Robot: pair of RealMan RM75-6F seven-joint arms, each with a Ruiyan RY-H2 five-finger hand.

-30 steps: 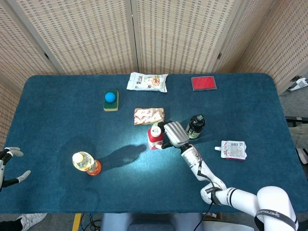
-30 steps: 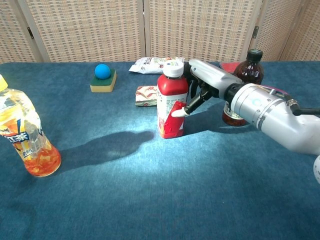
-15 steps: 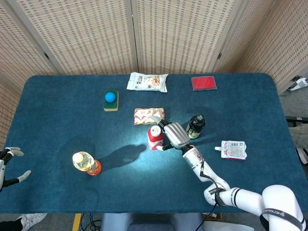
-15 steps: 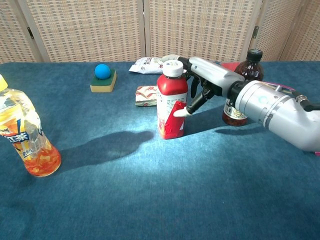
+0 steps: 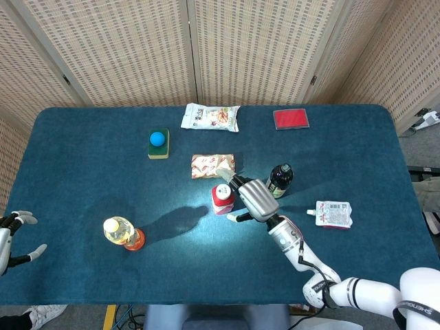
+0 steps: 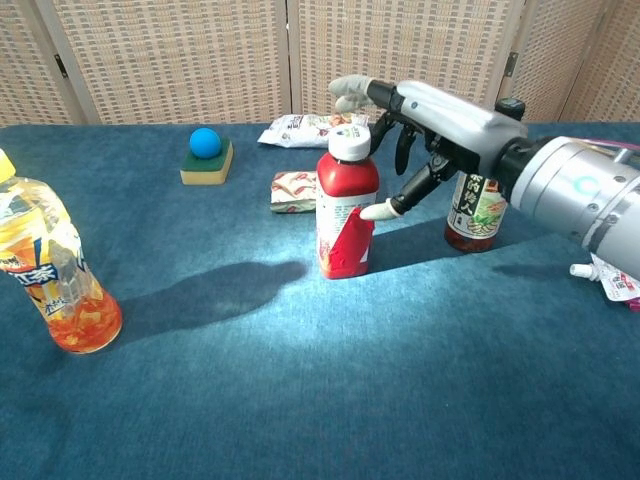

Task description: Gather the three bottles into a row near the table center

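A red bottle with a white cap stands upright near the table's middle. Just to its right stands a dark bottle with a black cap. My right hand hovers beside and above the red bottle with its fingers spread and nothing in it; the thumb tip lies close to the bottle's right side. An orange tea bottle stands alone at the front left. My left hand hangs off the table's left edge, fingers apart and empty.
A blue ball on a green sponge sits at the back left. A white snack bag and a red card lie at the back. A patterned packet lies behind the red bottle. A white pouch lies at the right.
My right hand has let go of the red bottle, spread its fingers and risen up and to the right. The red bottle stays upright; the dark bottle now shows more fully.
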